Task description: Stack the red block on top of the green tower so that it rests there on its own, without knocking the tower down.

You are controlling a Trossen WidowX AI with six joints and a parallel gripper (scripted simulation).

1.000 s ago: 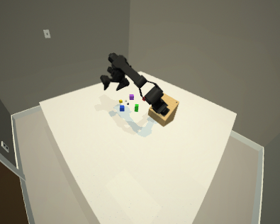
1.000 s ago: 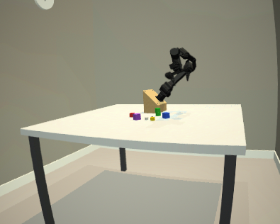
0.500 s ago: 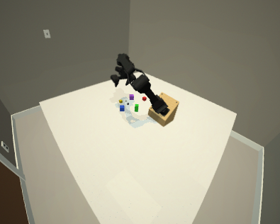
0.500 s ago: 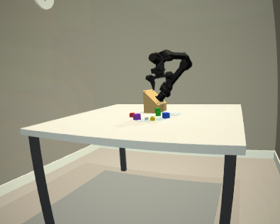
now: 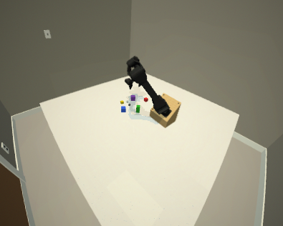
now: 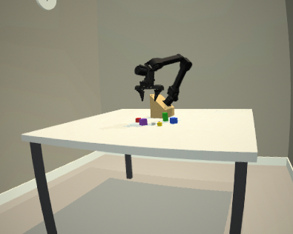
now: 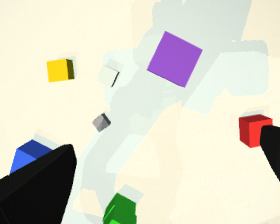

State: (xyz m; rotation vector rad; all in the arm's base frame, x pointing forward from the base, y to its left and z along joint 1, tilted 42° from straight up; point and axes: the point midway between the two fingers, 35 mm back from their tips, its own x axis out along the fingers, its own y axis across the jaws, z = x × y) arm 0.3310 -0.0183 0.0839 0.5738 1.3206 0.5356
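The red block [image 5: 145, 99] [image 6: 138, 120] [image 7: 252, 131] lies on the table. In the wrist view it is at the right, partly behind a fingertip. The green tower [image 5: 137, 109] [image 6: 165, 117] [image 7: 120, 210] stands upright on the table, in front of the wooden base. In the wrist view it is cut off by the bottom edge. My gripper [image 6: 149, 101] [image 7: 169, 144] is open and empty. It points down and hangs well above the table and the blocks.
A purple block [image 5: 132, 98] [image 6: 143, 121] [image 7: 174, 59] lies near the red block. A blue block [image 5: 123, 109] [image 6: 173, 121] [image 7: 25, 159] is beside the tower. A yellow block [image 5: 122, 101] [image 6: 159, 124] [image 7: 59, 70], a white block [image 7: 108, 76] and a small grey block [image 7: 101, 122] lie nearby. The arm stands on a wooden base [image 5: 165, 120] [image 6: 156, 109].
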